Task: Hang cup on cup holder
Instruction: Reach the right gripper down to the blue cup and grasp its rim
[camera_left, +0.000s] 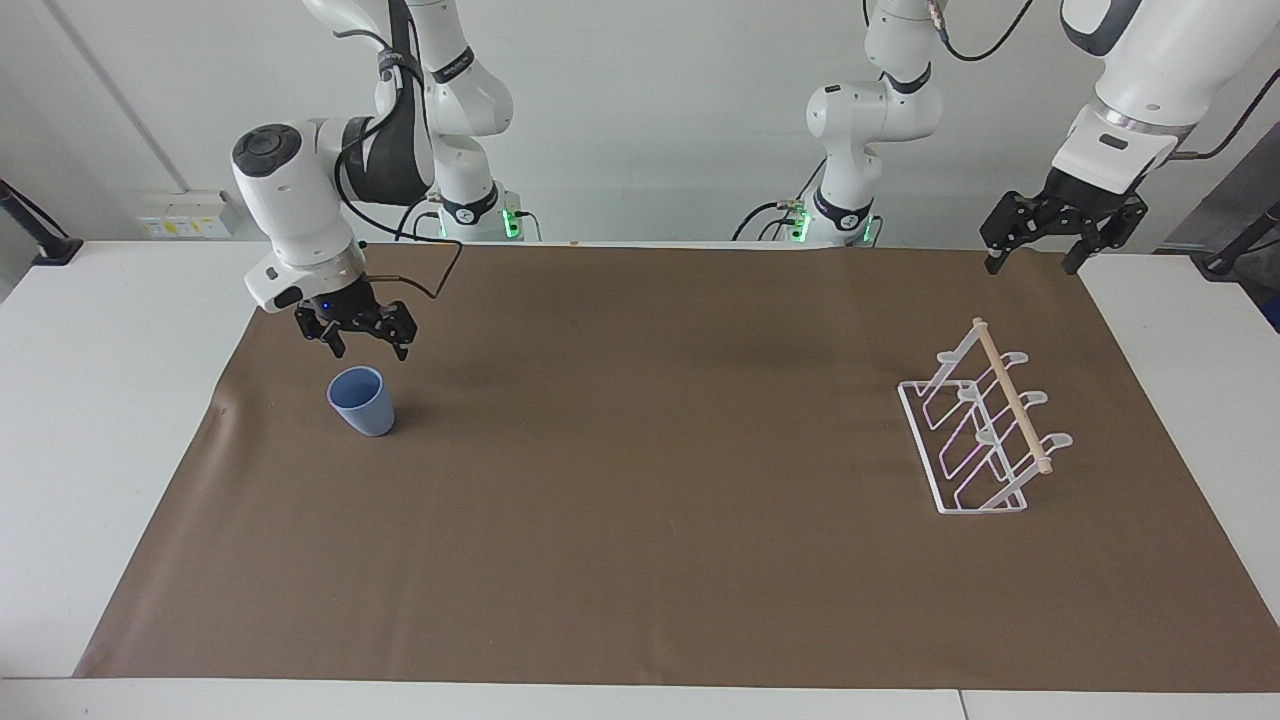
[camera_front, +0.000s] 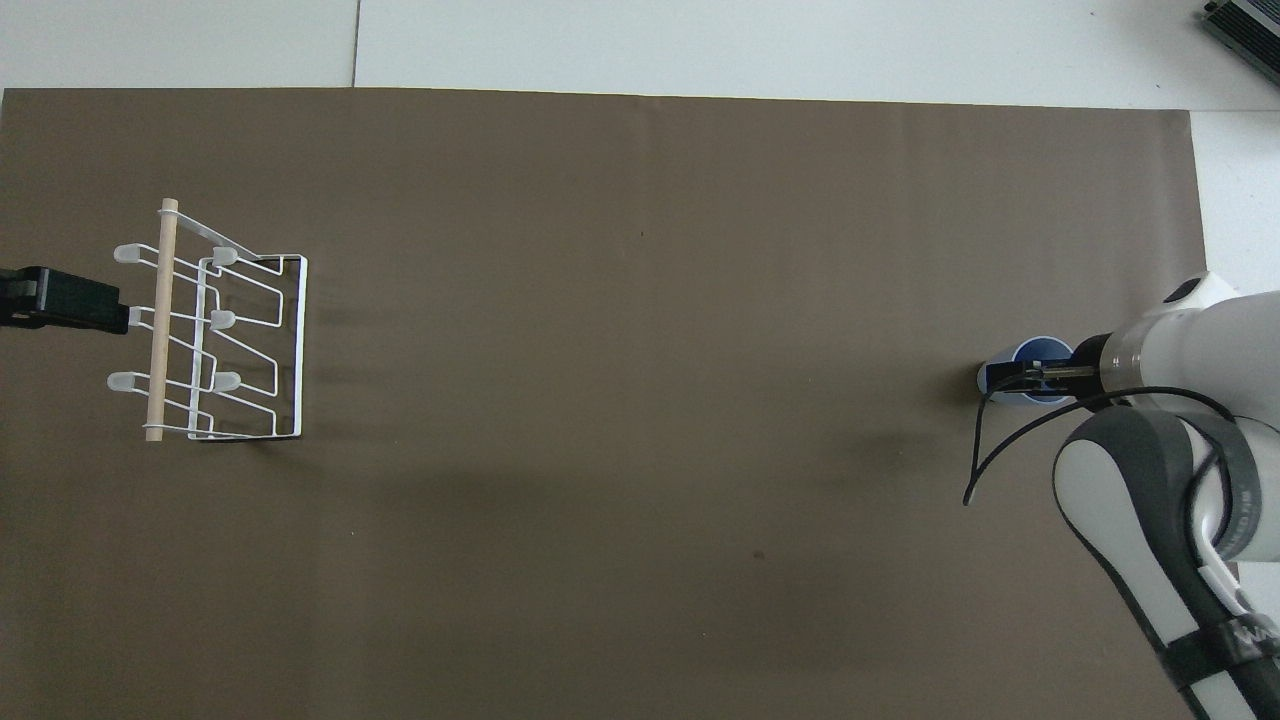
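A small light-blue cup (camera_left: 362, 400) stands upright on the brown mat toward the right arm's end of the table. My right gripper (camera_left: 369, 352) hangs open just over its rim, fingers pointing down and not touching it. In the overhead view the right gripper (camera_front: 1010, 375) covers most of the cup (camera_front: 1042, 351). The white wire cup holder (camera_left: 985, 430) with its wooden dowel stands toward the left arm's end, its prongs bare (camera_front: 215, 335). My left gripper (camera_left: 1030, 262) waits open, raised above the mat's end edge, apart from the holder.
A brown mat (camera_left: 640, 480) covers most of the white table (camera_left: 110, 400). A black cable (camera_front: 985, 455) loops from the right wrist beside the cup. A dark device (camera_front: 1245, 30) lies at the table's corner farthest from the robots.
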